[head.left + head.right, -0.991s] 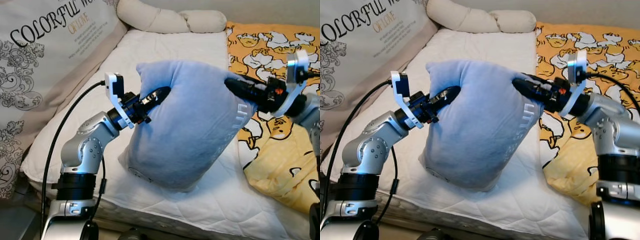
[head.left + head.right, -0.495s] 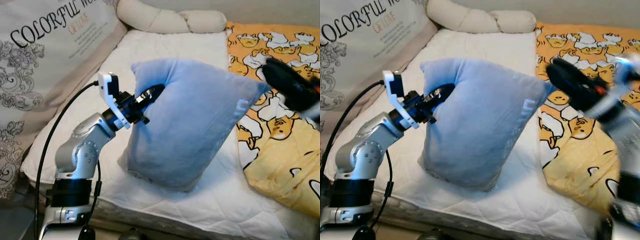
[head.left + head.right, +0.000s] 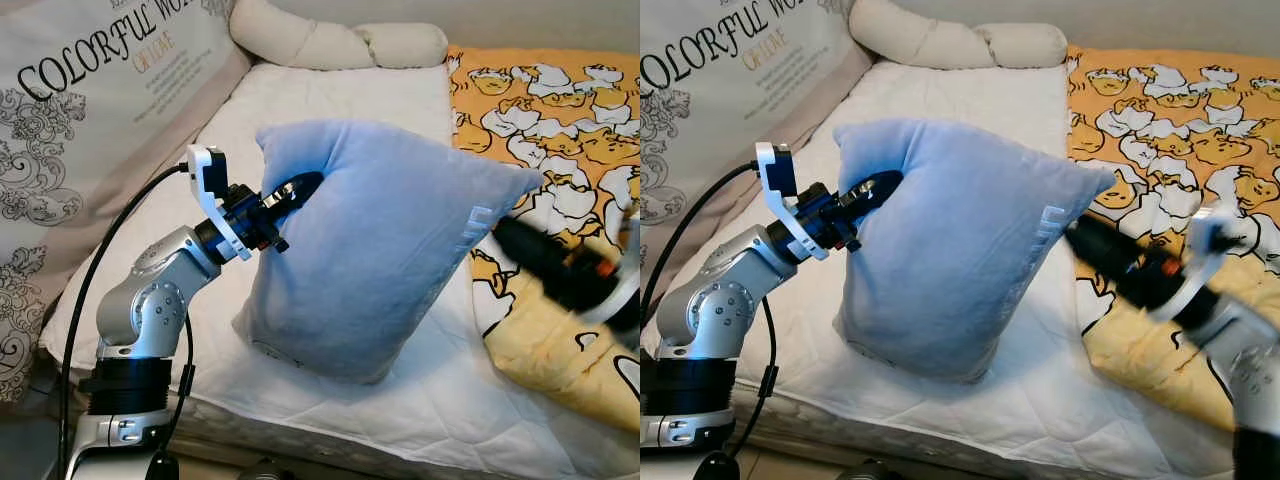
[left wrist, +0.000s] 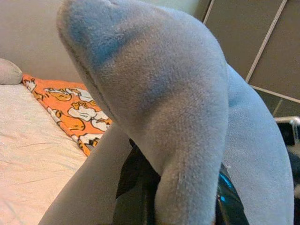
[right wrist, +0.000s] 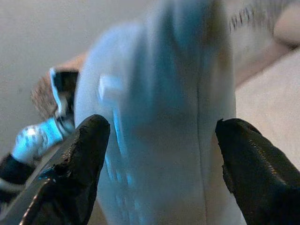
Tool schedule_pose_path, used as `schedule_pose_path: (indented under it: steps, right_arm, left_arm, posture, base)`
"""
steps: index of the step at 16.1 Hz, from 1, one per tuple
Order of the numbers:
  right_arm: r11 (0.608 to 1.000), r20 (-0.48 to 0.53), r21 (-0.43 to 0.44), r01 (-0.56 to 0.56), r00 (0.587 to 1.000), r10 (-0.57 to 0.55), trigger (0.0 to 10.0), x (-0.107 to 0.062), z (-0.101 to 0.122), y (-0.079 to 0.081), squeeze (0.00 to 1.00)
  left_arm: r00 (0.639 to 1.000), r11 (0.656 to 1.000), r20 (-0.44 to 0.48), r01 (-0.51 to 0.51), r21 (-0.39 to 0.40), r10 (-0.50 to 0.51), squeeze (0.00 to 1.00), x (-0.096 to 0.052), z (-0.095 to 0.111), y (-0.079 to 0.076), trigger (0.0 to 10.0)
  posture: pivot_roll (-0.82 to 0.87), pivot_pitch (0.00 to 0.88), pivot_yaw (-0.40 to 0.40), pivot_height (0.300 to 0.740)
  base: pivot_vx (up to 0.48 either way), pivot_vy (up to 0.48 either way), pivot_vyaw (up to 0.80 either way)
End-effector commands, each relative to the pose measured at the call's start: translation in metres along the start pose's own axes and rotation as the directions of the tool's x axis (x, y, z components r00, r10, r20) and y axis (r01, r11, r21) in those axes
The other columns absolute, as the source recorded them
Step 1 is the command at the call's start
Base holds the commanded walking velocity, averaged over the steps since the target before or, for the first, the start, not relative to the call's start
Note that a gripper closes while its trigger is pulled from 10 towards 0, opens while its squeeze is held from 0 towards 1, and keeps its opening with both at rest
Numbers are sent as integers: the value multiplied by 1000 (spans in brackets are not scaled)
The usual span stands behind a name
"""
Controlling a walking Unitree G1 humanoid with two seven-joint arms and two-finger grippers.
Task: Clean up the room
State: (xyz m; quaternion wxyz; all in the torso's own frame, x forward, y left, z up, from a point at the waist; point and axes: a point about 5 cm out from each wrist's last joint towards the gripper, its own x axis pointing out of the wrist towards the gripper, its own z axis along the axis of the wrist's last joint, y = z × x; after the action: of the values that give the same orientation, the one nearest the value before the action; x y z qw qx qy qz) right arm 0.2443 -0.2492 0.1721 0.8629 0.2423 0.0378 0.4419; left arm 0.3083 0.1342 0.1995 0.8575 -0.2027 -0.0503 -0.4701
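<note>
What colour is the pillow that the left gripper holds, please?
The pillow is pale blue, clearest in the left eye view.

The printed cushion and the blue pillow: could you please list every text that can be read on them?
"COLORFUL W..." in large black letters, cut off by the frame, on the printed cushion.
Gold line beneath it: "OF LOVE".
Pale lettering on the blue pillow: too faint to read.

Left gripper [image 3: 296, 188] apparently pinches blue pillow [image 3: 385, 245].
</note>
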Motion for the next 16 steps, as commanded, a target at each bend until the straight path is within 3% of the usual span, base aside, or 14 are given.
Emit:
schedule_pose_path:
  steps: [1, 4, 7, 10, 11, 12, 13, 14, 16]
  right_arm:
    - [1000, -51, -21, -17, 999, 15, 10000, 5, -2, 5, 1000]
    - [1000, -162, -17, -1, 987, -2, 10000, 9, -24, 1, 1000]
    - [998, -299, -56, -4, 954, -13, 10000, 29, -57, -9, 1000]
    - [997, -335, -83, 1, 942, -29, 10000, 41, -69, -16, 961]
    - [996, -324, -88, -1, 946, -27, 10000, 51, -72, -19, 0]
    - [997, -309, -80, -23, 951, -3, 6196, 58, -74, -19, 0]
    - [997, -302, -64, -45, 953, 24, 706, 61, -76, -18, 0]
    - [996, -305, -27, -81, 950, 69, 0, 62, -79, -15, 0]
    - [993, -296, 14, -120, 948, 119, 0, 63, -80, -12, 0]
  left_arm:
    - [1000, 1000, 4, 1, -12, -1, 0, 0, 3, 3, 0]
    - [999, 998, 8, 39, -44, -38, 0, -2, 4, 3, 0]
    - [996, 992, 19, 86, -90, -85, 0, -2, 4, 3, 0]
    - [994, 989, 16, 107, -104, -105, 0, -2, 3, 3, 0]
    - [994, 987, 13, 113, -112, -113, 0, -2, 3, 3, 0]
    - [994, 987, 12, 114, -114, -113, 0, -2, 2, 4, 0]
    - [994, 988, 7, 108, -113, -108, 0, -2, 2, 5, 0]
    - [995, 989, 3, 98, -110, -98, 0, -2, 1, 7, 0]
    - [997, 991, -2, 77, -108, -77, 0, -4, 0, 10, 0]
  posture:
    - [2, 0, 77, 740]
    - [5, 0, 78, 740]
    - [7, 0, 79, 740]
    - [16, 0, 73, 740]
    - [19, 0, 72, 740]
    - [24, 0, 67, 740]
    - [28, 0, 65, 740]
    - [32, 0, 61, 740]
    - [31, 0, 62, 740]
  base:
    - [0, 0, 0]
    - [0, 0, 0]
    - [0, 0, 0]
    - [0, 0, 0]
    - [0, 0, 0]
    - [0, 0, 0]
    - [0, 0, 0]
    - [0, 0, 0]
    - [0, 0, 0]
